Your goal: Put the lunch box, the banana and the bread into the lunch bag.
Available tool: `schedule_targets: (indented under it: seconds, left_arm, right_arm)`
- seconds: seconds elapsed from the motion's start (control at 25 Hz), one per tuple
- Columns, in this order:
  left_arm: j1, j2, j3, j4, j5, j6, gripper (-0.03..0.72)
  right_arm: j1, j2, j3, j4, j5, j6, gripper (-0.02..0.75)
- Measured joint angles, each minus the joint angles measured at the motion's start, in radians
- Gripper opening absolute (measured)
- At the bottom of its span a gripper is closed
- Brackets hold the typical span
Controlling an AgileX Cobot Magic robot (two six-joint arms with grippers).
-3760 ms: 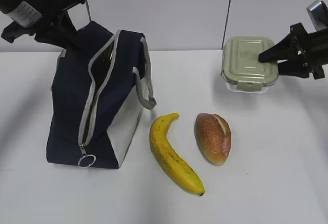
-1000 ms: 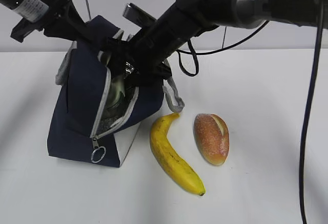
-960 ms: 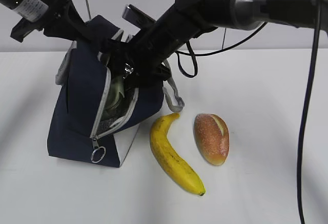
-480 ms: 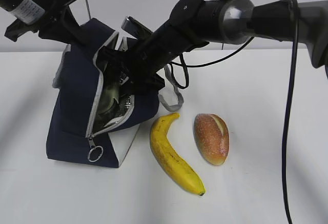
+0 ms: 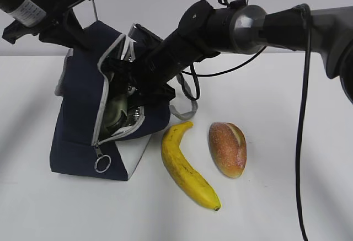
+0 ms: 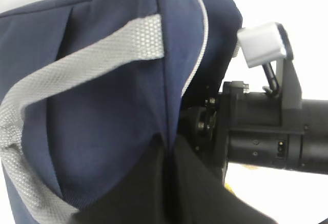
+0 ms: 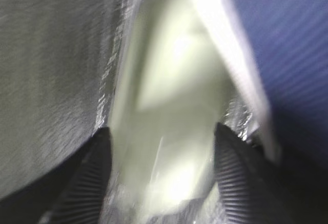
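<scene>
Left gripper (image 6: 166,183) pinches the lunch bag (image 5: 77,114) rim, holding its mouth agape; right gripper (image 7: 159,147) straddles the lunch box (image 7: 169,131) inside the lining; banana (image 5: 187,166) and bread (image 5: 228,148) wait alongside.

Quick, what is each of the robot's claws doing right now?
Left gripper: shut, pinching the lunch bag fabric near its top.
Right gripper: down inside the bag, jaws on either side of the lunch box, apparently gripping it.
</scene>
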State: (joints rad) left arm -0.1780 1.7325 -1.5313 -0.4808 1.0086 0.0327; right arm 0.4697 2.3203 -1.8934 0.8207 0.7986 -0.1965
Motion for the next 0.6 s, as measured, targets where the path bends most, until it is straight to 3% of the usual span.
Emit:
schedule_targets:
  seconds: [0.36, 0.6]
  left_arm:
    - [0.000, 0.000, 0.000, 0.009, -0.001, 0.000, -0.003]
    - [0.000, 0.000, 0.000, 0.016, 0.000, 0.000, -0.003]
  right_arm:
    - [-0.011, 0.002, -0.043, -0.026, 0.087, -0.019, 0.490]
    - [-0.021, 0.002, -0.205, -0.162, 0.286, -0.023, 0.501]
